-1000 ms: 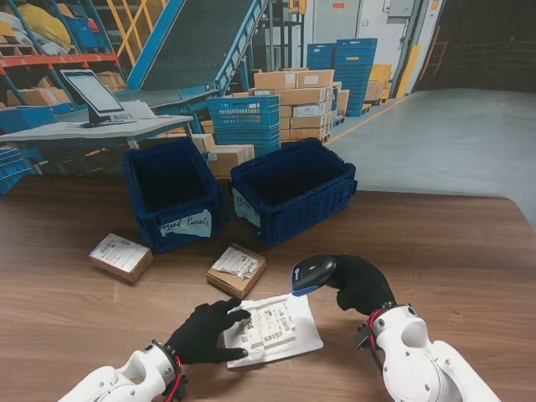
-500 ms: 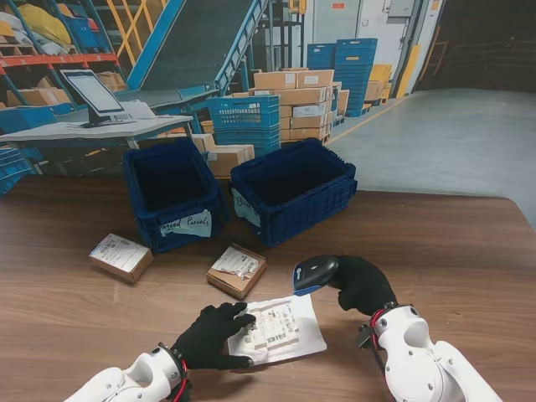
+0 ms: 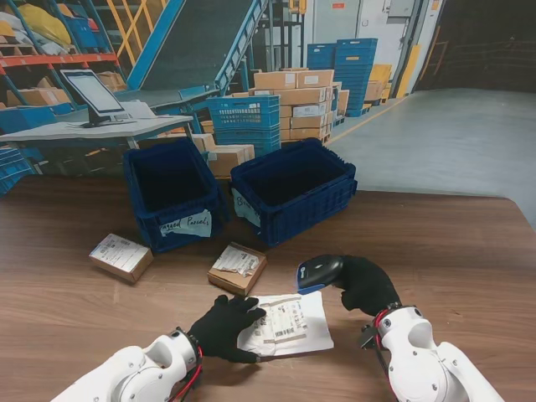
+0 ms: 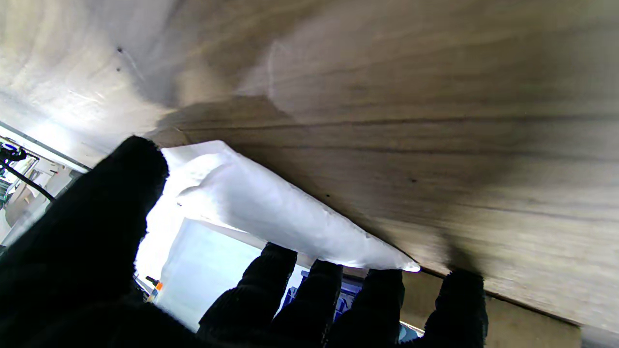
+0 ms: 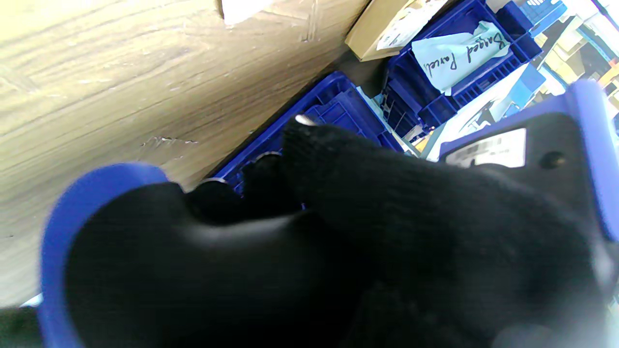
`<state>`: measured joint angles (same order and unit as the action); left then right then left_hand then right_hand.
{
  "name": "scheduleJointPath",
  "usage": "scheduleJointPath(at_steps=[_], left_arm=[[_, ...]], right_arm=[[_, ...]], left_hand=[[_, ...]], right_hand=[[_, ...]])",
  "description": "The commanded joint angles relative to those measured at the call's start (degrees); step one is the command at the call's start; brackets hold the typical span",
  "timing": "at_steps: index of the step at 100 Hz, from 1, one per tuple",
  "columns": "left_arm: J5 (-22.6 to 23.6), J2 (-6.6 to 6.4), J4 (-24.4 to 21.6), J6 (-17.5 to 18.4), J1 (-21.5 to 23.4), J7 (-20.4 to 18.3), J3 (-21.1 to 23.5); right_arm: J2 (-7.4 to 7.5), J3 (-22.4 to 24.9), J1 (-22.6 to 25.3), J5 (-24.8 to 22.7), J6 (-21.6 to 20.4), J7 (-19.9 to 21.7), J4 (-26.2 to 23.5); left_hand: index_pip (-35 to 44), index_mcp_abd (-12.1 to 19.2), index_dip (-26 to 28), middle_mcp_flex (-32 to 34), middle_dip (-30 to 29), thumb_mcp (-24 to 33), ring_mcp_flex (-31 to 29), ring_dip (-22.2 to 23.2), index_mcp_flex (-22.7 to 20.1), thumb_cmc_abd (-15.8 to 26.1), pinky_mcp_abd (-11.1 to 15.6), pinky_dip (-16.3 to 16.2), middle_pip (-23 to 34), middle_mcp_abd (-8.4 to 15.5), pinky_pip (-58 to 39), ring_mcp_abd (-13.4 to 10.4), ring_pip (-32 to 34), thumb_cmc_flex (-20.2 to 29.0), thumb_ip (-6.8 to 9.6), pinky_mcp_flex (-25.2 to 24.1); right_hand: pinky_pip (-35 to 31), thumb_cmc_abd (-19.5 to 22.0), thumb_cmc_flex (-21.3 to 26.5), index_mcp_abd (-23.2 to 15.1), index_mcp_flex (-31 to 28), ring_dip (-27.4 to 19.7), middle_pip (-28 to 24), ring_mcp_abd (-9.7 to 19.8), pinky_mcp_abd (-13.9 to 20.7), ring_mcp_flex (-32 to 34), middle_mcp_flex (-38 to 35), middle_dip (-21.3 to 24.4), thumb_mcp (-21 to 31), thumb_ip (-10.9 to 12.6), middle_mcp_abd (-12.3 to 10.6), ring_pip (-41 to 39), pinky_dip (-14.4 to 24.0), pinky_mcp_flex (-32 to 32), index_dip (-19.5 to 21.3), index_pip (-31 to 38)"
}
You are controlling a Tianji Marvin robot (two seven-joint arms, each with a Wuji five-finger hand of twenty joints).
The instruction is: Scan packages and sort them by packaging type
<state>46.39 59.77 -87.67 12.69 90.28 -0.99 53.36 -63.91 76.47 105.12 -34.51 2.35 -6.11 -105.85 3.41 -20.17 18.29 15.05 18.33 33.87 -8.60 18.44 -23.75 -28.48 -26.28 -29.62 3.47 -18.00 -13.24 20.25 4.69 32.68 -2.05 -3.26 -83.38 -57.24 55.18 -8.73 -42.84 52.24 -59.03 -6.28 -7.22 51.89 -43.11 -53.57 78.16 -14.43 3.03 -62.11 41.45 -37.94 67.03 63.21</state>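
A white bagged parcel [image 3: 289, 325] with a barcode label lies on the table near me. My left hand [image 3: 224, 327] in a black glove lies open on its left edge; the left wrist view has the white bag [image 4: 271, 212] under the open thumb and fingers [image 4: 275, 275]. My right hand [image 3: 362, 283] is shut on a black and blue barcode scanner [image 3: 318, 271], held just right of and beyond the bag, its head facing left. Two cardboard boxes sit farther out: one [image 3: 238, 268] mid-table, one [image 3: 121, 256] to the left. Two blue bins stand behind, the left one [image 3: 172, 194] labelled "Bagged Parcels", the right one [image 3: 293, 186] beside it.
The wooden table [image 3: 469, 251] runs wide to the right. Beyond its far edge are a grey desk with a monitor [image 3: 94, 94], stacked cardboard boxes [image 3: 297, 105], blue crates [image 3: 352, 63] and a conveyor.
My left hand has drawn the bagged parcel a little to the right and turned it, staying open on its left edge. The scanner hand has shifted slightly right.
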Motion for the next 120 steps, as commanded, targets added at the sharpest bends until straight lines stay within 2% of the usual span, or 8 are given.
scheduleJointPath(at_steps=[1,39,65,77,83,91,102,120], left_arm=[[-0.62,0.30,2.08,-0.39,-0.25,-1.77,-0.93],[-1.49,1.79,8.49,0.97,-4.18,5.71,-4.88],[-3.03,2.68,10.21,1.02,-4.70,8.63,-5.42],[-4.42,3.14,10.79,1.42,-4.62,9.53,-5.35],[-4.68,3.57,11.32,1.50,-4.49,11.37,-5.37],[-4.34,3.80,11.18,0.99,-4.38,12.64,-5.39],[-4.35,4.29,10.84,0.47,-4.03,14.70,-5.23],[-3.44,4.43,8.25,-0.82,-3.08,15.79,-4.42]], right_arm=[[-0.47,0.13,0.52,0.19,-0.21,0.79,-0.60],[-0.61,0.65,0.64,1.57,-0.18,0.85,-0.54],[-0.63,0.66,0.70,2.06,-0.26,0.98,-0.50],[-0.64,0.58,0.68,2.18,-0.24,0.98,-0.47],[-0.62,0.53,0.66,2.24,-0.31,1.07,-0.44],[-0.61,0.44,0.60,2.27,-0.36,1.09,-0.36],[-0.59,0.31,0.49,2.39,-0.37,1.26,-0.29],[-0.55,0.20,0.36,2.52,-0.47,1.49,-0.19]], left_hand=[[-0.83,-3.16,-0.48,1.72,0.69,1.57,-3.86,1.02,1.89,-1.89,0.38,-0.95,-0.57,-1.42,-4.84,1.88,2.22,-1.04,-1.74,4.09],[0.55,-3.69,0.63,10.64,6.95,14.72,-18.84,8.81,-1.50,-6.10,-0.32,-1.72,4.32,-0.83,-16.56,0.00,11.37,3.93,1.09,10.38],[6.67,0.52,6.30,17.62,12.94,18.67,-30.34,19.95,-9.99,-6.53,-1.88,-3.63,23.47,3.22,-29.43,-3.20,22.88,11.25,3.26,16.09],[18.45,6.46,13.80,23.19,17.33,17.30,-34.29,24.70,-13.50,-4.78,-2.08,-5.39,29.16,7.00,-33.98,-4.32,28.31,13.83,4.07,17.47],[29.90,9.71,21.49,28.90,28.84,16.50,-36.22,27.14,-13.09,-8.68,-2.22,-5.99,27.09,8.79,-35.28,-4.76,31.70,17.58,0.81,18.00],[44.56,13.90,20.37,37.06,38.04,13.89,-39.16,32.01,-12.91,-11.05,-2.41,-6.34,21.22,10.96,-36.46,-4.94,34.58,21.96,0.09,18.73],[53.43,16.61,19.39,41.53,39.44,13.84,-43.47,35.59,-15.39,-11.00,-3.16,-7.23,24.52,12.19,-38.62,-4.35,37.91,23.73,-0.02,20.29],[55.70,16.88,19.53,42.37,39.71,14.37,-44.91,36.61,-15.75,-11.50,-3.91,-7.69,25.64,11.81,-39.56,-4.14,39.68,23.67,0.27,21.05]], right_hand=[[-3.12,3.94,5.70,-1.94,-1.94,-0.04,-0.30,-1.71,2.50,1.07,-0.44,-0.13,6.36,-0.27,-0.06,-0.88,1.70,-0.57,0.79,5.22],[-3.11,3.94,5.62,-1.94,-1.94,-0.08,-0.29,-1.79,2.50,1.08,-0.45,-0.15,6.38,-0.21,-0.06,-0.86,1.71,-0.61,0.81,5.20],[-3.12,4.00,5.55,-1.94,-1.94,-0.11,-0.28,-1.70,2.53,1.14,-0.45,-0.16,6.36,-0.16,-0.06,-0.91,1.70,-0.64,0.82,5.20],[-3.15,4.00,5.54,-1.94,-1.94,-0.13,-0.28,-1.74,2.57,1.15,-0.46,-0.16,6.34,-0.13,-0.06,-0.89,1.69,-0.70,0.83,5.20],[-3.15,4.04,5.52,-1.94,-1.94,-0.13,-0.28,-1.78,2.56,1.13,-0.46,-0.16,6.33,-0.13,-0.05,-0.89,1.68,-0.72,0.83,5.20],[-3.14,4.04,5.53,-1.94,-1.94,-0.13,-0.28,-1.76,2.55,1.13,-0.46,-0.16,6.30,-0.11,-0.05,-0.89,1.67,-0.73,0.83,5.19],[-3.14,4.09,5.53,-1.94,-1.94,-0.14,-0.28,-1.74,2.54,1.14,-0.46,-0.16,6.29,-0.08,-0.05,-0.89,1.67,-0.73,0.83,5.19],[-3.14,4.07,5.51,-1.94,-1.93,-0.15,-0.28,-1.70,2.54,1.15,-0.46,-0.16,6.28,-0.06,-0.05,-0.92,1.67,-0.73,0.83,5.17]])
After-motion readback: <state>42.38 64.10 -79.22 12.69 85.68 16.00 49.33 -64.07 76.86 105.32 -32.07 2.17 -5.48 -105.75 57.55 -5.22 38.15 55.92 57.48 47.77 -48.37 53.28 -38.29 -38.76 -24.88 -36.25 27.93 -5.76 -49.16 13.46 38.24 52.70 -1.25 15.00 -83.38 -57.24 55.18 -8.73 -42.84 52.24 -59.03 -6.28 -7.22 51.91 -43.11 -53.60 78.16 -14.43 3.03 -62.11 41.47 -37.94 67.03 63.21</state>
